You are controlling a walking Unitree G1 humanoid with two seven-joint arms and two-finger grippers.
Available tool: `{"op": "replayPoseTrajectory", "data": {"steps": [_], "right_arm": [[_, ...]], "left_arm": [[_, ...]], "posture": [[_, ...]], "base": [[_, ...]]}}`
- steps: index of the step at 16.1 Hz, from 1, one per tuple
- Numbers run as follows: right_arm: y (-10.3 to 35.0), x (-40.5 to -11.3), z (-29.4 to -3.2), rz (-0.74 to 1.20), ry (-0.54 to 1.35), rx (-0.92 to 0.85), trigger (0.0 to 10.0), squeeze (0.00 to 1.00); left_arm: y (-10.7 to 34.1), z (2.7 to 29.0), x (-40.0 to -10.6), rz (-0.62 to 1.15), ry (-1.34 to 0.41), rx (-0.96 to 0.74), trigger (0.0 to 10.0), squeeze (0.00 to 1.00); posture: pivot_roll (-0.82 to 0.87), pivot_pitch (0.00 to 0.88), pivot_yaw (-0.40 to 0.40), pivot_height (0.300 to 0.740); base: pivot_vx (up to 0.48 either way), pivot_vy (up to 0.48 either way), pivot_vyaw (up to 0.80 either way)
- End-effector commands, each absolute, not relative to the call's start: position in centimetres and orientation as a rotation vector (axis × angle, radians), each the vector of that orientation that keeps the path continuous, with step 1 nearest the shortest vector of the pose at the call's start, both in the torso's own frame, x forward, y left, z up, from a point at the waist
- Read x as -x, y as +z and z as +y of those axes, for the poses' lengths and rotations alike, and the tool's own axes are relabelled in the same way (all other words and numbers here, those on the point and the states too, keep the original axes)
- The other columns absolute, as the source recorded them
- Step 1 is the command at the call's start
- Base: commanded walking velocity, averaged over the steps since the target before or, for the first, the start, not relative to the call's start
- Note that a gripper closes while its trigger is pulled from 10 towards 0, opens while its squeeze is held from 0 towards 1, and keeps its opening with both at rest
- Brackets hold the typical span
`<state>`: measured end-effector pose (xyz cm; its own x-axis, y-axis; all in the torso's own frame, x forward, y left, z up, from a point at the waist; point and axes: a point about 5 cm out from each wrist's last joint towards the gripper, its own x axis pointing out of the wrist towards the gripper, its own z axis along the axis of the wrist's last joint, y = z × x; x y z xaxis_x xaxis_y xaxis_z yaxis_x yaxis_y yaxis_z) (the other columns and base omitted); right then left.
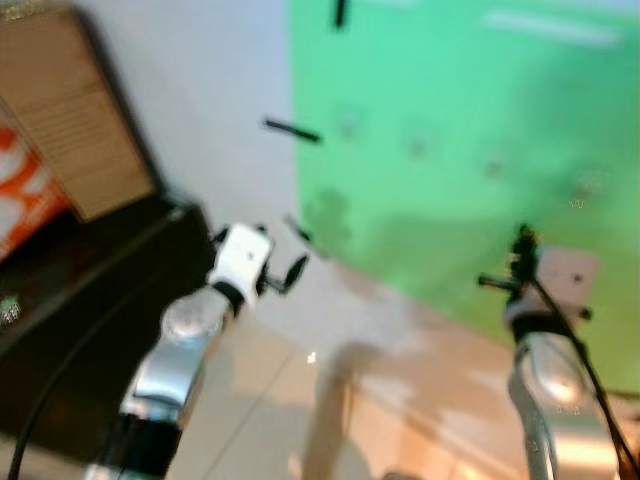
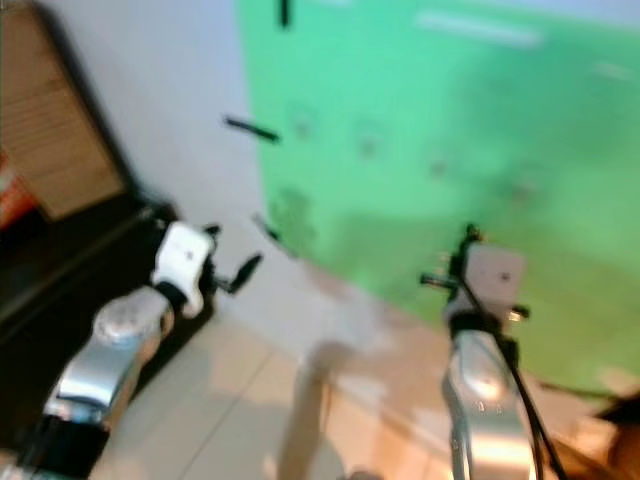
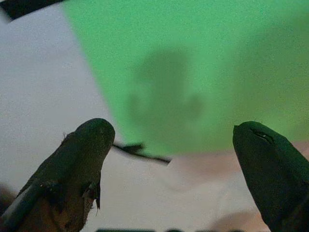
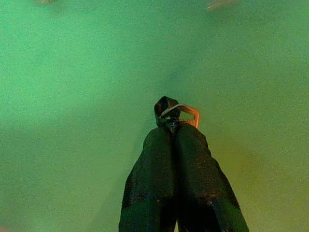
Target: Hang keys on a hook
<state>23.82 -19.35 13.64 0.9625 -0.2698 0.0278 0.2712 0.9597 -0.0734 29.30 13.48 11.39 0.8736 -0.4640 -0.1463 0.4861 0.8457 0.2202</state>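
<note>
The right gripper [image 4: 175, 124] pinches a key ring [image 4: 177, 112] before the green wall [image 1: 460, 120]. The left gripper [image 3: 171, 140] (fingers spread wide) faces a strip of black tape [image 1: 291, 130].

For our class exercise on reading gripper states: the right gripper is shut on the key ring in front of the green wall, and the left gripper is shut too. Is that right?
Not quite. The left gripper is open: the left wrist view shows its fingers wide apart. The right gripper is indeed shut on the key ring before the green wall.

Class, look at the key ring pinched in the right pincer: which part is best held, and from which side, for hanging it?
Hold the key ring at its near edge, as the right pincer does, coming from the robot's side. Judging by its pose, the open loop then juts past the fingertips towards the green wall.
</note>
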Motion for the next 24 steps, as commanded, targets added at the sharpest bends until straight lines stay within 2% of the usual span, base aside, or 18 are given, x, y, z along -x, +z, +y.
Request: {"op": "replayPoseTrajectory", "data": {"steps": [1,3,6,9,12,14,21,24], "right_arm": [[14.1,-23.8,-18.8,-0.051,-0.258,0.073,10.0,0.0],[14.2,-23.8,-18.6,-0.063,-0.243,0.077,10.0,0.0],[15.0,-24.2,-17.1,-0.119,-0.102,0.05,10.0,0.0],[16.1,-24.5,-16.1,-0.176,0.016,0.039,10.0,0.0],[16.6,-25.1,-16.5,-0.204,-0.009,0.024,10.0,0.0],[17.0,-25.5,-17.1,-0.225,-0.047,0.025,10.0,0.0],[17.5,-25.7,-16.1,-0.27,0.05,0.01,10.0,0.0],[17.7,-25.7,-15.7,-0.281,0.075,0.01,10.0,0.0]], "left_arm": [[11.4,14.2,-29.3,0.095,-0.49,-0.274,10.0,0.06],[11.4,14.2,-29.3,0.096,-0.492,-0.272,10.0,0.06],[11.4,14.0,-29.4,0.098,-0.501,-0.267,10.0,0.06],[11.6,14.1,-29.7,0.087,-0.501,-0.271,10.0,0.07],[11.8,14.0,-29.9,0.076,-0.498,-0.288,10.0,0.07],[12.0,14.1,-30.0,0.077,-0.5,-0.284,10.0,0.06],[13.1,13.3,-28.8,0.055,-0.735,-0.179,10.0,0.11],[13.2,13.4,-28.7,0.064,-0.769,-0.168,10.0,0.1]], "posture": [[-0.11,0.0,0.028,0.74],[-0.11,0.0,0.028,0.74],[-0.11,0.0,0.03,0.74],[-0.11,0.0,0.03,0.74],[-0.11,0.0,0.028,0.74],[-0.09,0.0,0.019,0.74],[-0.09,0.0,0.027,0.74],[-0.09,0.0,0.033,0.74]], "base": [[0.0,0.0,-0.8],[0.0,0.0,-0.8],[0.0,0.0,-0.8],[0.0,0.0,0.0],[0.0,-0.46,0.0],[0.0,0.0,0.0],[0.0,0.0,0.0],[0.0,0.0,0.0]]}}
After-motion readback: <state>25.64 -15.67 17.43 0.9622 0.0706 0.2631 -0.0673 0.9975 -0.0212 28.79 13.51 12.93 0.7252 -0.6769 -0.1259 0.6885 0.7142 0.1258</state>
